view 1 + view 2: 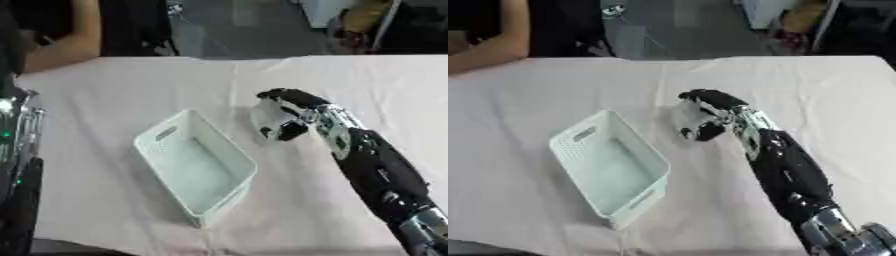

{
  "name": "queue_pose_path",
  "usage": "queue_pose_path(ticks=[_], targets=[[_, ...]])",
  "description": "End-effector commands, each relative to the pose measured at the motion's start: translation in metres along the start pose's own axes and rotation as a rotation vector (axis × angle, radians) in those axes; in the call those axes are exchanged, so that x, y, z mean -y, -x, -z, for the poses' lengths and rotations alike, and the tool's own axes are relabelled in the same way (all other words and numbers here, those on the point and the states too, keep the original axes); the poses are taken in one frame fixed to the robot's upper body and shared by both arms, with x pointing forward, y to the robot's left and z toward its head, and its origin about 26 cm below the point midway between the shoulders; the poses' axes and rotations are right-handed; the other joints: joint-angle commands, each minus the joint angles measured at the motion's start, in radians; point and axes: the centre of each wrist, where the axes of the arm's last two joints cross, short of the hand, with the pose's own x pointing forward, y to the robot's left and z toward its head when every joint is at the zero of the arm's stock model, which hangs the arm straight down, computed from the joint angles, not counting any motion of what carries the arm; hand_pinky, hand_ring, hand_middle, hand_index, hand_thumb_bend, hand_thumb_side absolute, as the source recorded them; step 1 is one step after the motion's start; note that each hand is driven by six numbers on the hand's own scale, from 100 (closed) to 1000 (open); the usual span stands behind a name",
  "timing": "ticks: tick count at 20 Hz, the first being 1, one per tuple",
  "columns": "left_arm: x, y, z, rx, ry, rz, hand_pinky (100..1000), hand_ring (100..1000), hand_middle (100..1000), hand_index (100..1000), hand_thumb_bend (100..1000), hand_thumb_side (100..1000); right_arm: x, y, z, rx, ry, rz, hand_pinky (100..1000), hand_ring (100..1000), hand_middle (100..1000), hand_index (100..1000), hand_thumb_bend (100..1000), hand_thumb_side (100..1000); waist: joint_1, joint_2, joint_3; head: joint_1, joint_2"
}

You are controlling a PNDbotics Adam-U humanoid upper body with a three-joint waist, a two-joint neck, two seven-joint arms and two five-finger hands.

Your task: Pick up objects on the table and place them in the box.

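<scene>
A white open-topped box [229, 153] with slotted handles lies askew in the middle of the table, and nothing shows inside it. My right hand [296, 111] hovers just right of the box's far end. Its fingers are curled round a pale whitish object [265, 119] whose shape I cannot make out. The black right forearm [378, 172] runs in from the lower right corner. Part of my left arm [17, 150] shows along the left edge of the left eye view, and I cannot make out its hand.
A pale cloth [105, 100] with creases covers the table. At the far left edge a person's bare arm [487, 47] rests on it, away from the box. Beyond the table are a dark floor and furniture.
</scene>
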Motion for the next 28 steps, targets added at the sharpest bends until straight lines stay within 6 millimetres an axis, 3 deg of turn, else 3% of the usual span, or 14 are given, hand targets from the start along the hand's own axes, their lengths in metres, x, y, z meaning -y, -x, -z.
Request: queue_pose_path(ticks=[1,4,5,6,7,28], targets=[[0.0001,-0.005,0.0063,0.03,0.004,-0.006,530,595,667,777,100,778,-0.0037,0.0082,-0.0044,-0.013,0.099,0.03,100,136,182,209,100,403,0.003,-0.006,-0.002,0.008,-0.001],[-0.0001,-0.005,0.0063,0.029,0.004,-0.005,530,595,667,777,100,779,-0.0066,0.0093,-0.0052,0.004,0.175,0.055,100,100,100,152,100,412,0.003,-0.006,-0.002,0.009,-0.001],[-0.0001,-0.005,0.0062,0.029,0.004,-0.005,530,595,667,777,100,779,-0.0069,0.0091,-0.0053,0.013,0.192,0.06,100,100,100,138,100,375,0.003,-0.006,-0.003,0.009,-0.001],[-0.0002,-0.005,0.0062,0.029,0.004,-0.005,530,595,667,777,100,772,-0.0073,0.0092,-0.0054,0.023,0.205,0.065,100,100,100,135,100,413,0.003,-0.006,-0.003,0.009,-0.001],[-0.0002,-0.005,0.0062,0.029,0.004,-0.004,530,595,667,777,100,779,-0.007,0.0093,-0.0056,0.031,0.217,0.068,100,100,100,133,100,361,0.003,-0.006,-0.003,0.009,-0.001],[-0.0006,-0.0049,0.006,0.027,0.006,-0.002,530,596,667,777,100,779,-0.0023,0.0088,-0.0058,0.051,0.301,0.077,100,100,100,129,100,389,0.004,-0.007,-0.002,0.008,-0.001]])
